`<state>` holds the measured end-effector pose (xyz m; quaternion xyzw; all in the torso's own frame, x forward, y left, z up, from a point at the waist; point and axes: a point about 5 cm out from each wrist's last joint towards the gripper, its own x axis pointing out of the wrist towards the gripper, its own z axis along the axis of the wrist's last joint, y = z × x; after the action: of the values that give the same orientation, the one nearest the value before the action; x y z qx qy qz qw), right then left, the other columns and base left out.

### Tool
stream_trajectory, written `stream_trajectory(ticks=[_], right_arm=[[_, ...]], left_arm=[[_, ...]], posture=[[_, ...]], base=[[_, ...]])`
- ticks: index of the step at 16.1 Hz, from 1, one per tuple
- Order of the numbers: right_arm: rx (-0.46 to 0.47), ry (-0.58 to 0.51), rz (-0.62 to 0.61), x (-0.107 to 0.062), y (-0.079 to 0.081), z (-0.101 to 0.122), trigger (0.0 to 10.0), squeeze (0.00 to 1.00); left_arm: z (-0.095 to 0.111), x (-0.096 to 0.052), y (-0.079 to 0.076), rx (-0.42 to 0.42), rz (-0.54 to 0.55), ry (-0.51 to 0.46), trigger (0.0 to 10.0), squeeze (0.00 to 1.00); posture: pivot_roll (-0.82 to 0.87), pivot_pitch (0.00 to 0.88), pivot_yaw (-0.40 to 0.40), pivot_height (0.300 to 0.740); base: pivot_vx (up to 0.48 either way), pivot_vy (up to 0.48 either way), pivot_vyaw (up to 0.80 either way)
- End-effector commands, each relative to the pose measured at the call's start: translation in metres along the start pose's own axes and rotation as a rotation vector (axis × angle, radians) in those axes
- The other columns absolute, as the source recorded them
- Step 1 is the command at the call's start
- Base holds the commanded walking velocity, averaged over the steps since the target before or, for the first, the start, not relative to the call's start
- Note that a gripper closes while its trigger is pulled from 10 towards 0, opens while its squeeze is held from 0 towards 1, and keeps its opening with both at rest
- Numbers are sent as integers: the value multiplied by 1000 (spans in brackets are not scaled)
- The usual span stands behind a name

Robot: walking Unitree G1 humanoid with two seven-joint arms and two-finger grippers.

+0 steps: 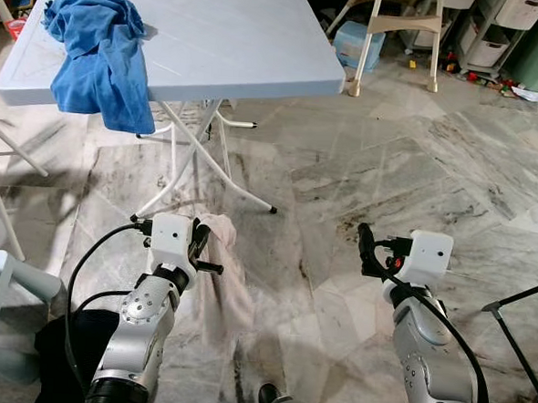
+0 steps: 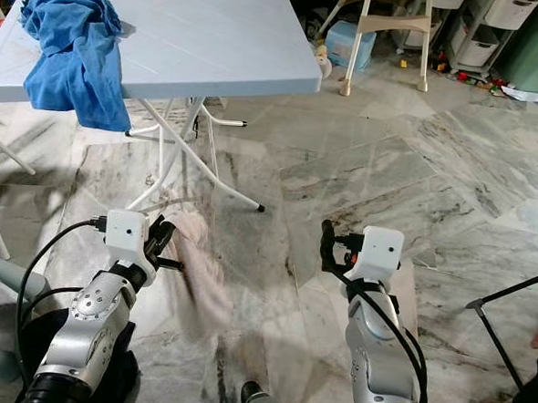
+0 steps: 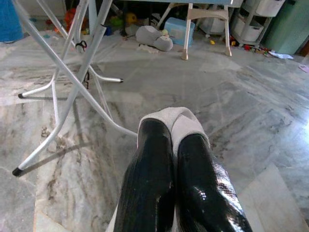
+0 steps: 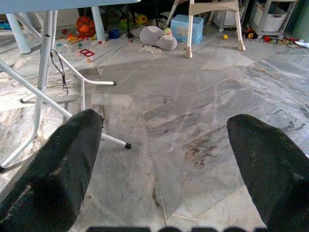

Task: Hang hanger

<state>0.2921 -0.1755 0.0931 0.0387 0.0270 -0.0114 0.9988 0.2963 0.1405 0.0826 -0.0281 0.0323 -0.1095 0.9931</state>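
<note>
Left eye view: holding a pale cloth (image 1: pixel 217 276) in the left gripper (image 1: pixel 198 240), low over the marble floor (image 1: pixel 389 172), just nearer than the folding table (image 1: pixel 251 45). Draping down blurred, pinkish-white and limp; cannot tell whether a hanger is inside it. Right gripper (image 1: pixel 367 249) hovering to the right, well apart from the cloth, carrying nothing.

Right eye view: same layout, with a blue towel (image 2: pixel 73 48) lying over the table's near edge, at the left.

Left wrist view: fingers (image 3: pixel 149 164) pressing together, pinching a fold of the grey-white fabric at the tips.

Right wrist view: fingers (image 4: pixel 67 169) standing spread wide, bare floor between them.

Judging the step as transport: item in hand, not yet hung. Next move probably calling for finding a rail or rack, raising the left arm and hooking it on.
</note>
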Motion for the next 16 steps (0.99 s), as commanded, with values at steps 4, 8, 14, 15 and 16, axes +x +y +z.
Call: stream_trajectory(ticks=[4, 8, 14, 15, 16], right_arm=[[-6, 13, -1, -2, -3, -2, 10000, 0], [-11, 13, 5, -2, -1, -2, 10000, 0], [12, 38, 80, -8, 6, -15, 10000, 0], [3, 47, 98, -9, 7, -17, 10000, 0], [-3, 58, 116, -9, 9, -19, 10000, 0]], left_arm=[[-2, 1, -1, 16, 41, 13, 10000, 0], [-5, 1, 0, 3, 51, 33, 10000, 0], [-19, -8, 6, 86, 47, 78, 10000, 0], [-15, -7, 2, 108, 18, 56, 10000, 0], [-8, -6, -2, 125, -24, 17, 10000, 0]], posture=[[-21, 135, -27, 740], [-18, 140, -28, 740], [-15, 155, -23, 740], [-8, 165, -22, 740], [-8, 165, -22, 740]], base=[[0, 0, -738], [0, 0, 0], [0, 0, 0], [0, 0, 0], [0, 0, 0]])
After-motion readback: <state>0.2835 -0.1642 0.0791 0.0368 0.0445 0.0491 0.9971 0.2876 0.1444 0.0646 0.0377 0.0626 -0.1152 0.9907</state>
